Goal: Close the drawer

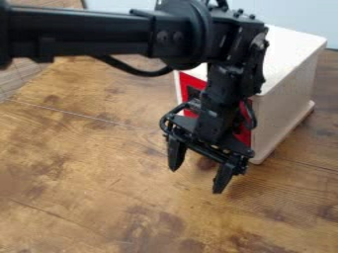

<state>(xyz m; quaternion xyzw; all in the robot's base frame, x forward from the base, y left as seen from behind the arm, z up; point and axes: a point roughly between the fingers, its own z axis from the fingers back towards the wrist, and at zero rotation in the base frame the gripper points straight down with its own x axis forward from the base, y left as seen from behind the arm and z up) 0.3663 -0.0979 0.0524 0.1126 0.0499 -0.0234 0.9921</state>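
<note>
At the far left you have only bare wooden tabletop [66, 188], its planks running across the view with dark grain and knots. The black robot arm [93, 35] comes in from the upper left corner and crosses above the table towards the middle, where its wrist turns downwards.

Next you see a black wire handle [168, 125]. It loops out from the drawer front towards the left and the camera, and it shows just beside the left edge of the wrist.

The gripper [199, 176] hangs below the wrist, directly in front of the drawer, with its fingers [176, 158] pointing down at the table. Its two fingers stand well apart, and between them you see only wood, so it has hold of nothing. You cannot tell whether the fingertips touch the table or the handle.

Behind the gripper is the red drawer [240, 111], set in the lower front of a white cabinet [288, 74] that stands on the table at the right. The drawer front faces left and towards the camera. Its long sliding axis runs from there back into the cabinet, towards the upper right.

The wrist and gripper stand between you and the drawer and cover most of its red face. You cannot read how far it sticks out.
</note>
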